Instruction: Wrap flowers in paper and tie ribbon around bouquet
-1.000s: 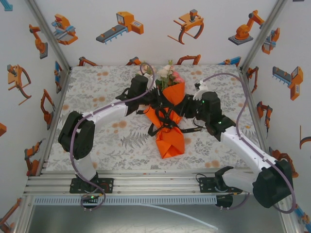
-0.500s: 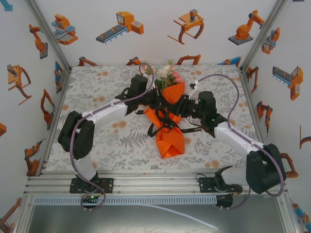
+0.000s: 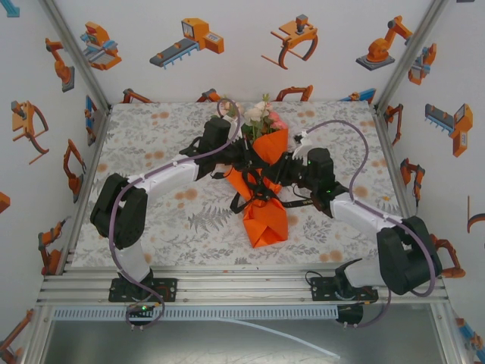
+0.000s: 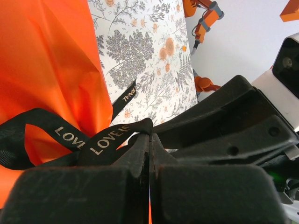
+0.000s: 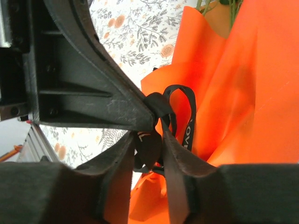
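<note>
Floral-print table point(image 3: 151, 136) seen from above, boxed in by white walls point(image 3: 242, 68) dotted with orange robot cartoons.

Two arms reaching in from the near edge, left arm point(image 3: 163, 178) and right arm point(image 3: 364, 220), meeting at the middle of the table.

Between them, bouquet point(image 3: 265, 216) lying flat mid-table, narrow end toward the arm bases, open end toward the far wall. Bright orange paper point(image 3: 269, 227) wrapped into a cone, creased and folded over at the near tip. Pink, white and cream flowers point(image 3: 258, 115) with green leaves spilling from the far end of the cone.

Left gripper point(image 3: 244, 158) at the cone's left flank, right gripper point(image 3: 282, 171) opposite at its right flank, tips close together over the paper.

Black ribbon point(image 3: 254, 193) crossing the cone near its waist, loose ends trailing to both sides.

From the left wrist: left gripper point(image 4: 149, 156) pressed fully together, pinching the ribbon point(image 4: 110, 137) at its very tips. Pale lettering along the strip, one loop lying leftward over the paper point(image 4: 46, 60), one tail hanging toward the table point(image 4: 140, 46).

From the right wrist: right gripper point(image 5: 148, 149) narrowed onto a fold of ribbon point(image 5: 189, 130), fingers point(image 5: 117, 172) touching it on both sides. Small loop standing past the tips against the paper point(image 5: 243, 93). Left gripper point(image 5: 147, 116) coming in from the upper left, its tip at the same bunch of ribbon.
</note>
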